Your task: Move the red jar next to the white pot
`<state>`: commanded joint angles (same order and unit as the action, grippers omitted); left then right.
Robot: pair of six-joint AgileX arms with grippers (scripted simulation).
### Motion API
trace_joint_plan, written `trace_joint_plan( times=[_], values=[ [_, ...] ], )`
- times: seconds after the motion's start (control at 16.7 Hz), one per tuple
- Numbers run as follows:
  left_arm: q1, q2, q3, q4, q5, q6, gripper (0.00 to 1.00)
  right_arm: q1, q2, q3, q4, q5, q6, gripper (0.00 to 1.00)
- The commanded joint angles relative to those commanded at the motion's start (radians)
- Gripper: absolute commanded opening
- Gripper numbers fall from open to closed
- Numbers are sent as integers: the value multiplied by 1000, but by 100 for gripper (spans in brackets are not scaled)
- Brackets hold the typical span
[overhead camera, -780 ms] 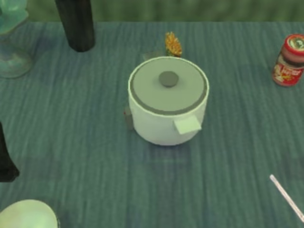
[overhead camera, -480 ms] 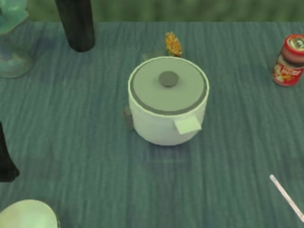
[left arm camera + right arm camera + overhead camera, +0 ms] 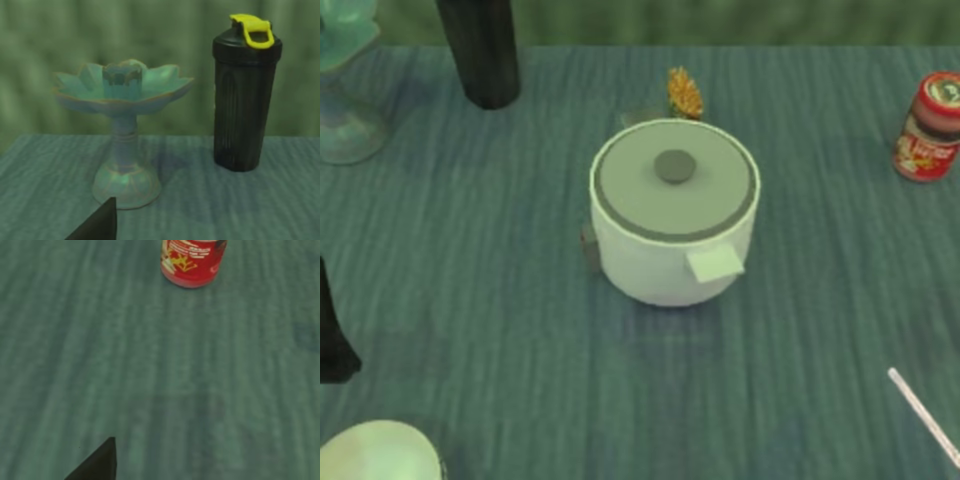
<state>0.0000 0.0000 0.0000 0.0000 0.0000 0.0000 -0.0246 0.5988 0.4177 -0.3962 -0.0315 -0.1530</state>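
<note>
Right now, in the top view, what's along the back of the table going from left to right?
Teal flower-shaped stand → black shaker bottle → small orange flower thing just behind the white pot → the red jar at the right edge.

Little of the robot showed. The left arm (image 3: 332, 335) appeared in the top view as a matte black, blocky shape with no visible markings, screws or cables. The right arm (image 3: 923, 412) did not show in that view. Each wrist view held one dark, pointed black wedge.
</note>
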Motion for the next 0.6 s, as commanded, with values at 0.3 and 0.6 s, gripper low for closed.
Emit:
trace_joint_plan(
  times=[0.3,0.6],
  values=[
    [0,0,0,0,0,0,100,-15,475,426,-267,-35,-142,100],
    [0,0,0,0,0,0,100,-30,954,939,-512,-76,-300,100]
  ],
)
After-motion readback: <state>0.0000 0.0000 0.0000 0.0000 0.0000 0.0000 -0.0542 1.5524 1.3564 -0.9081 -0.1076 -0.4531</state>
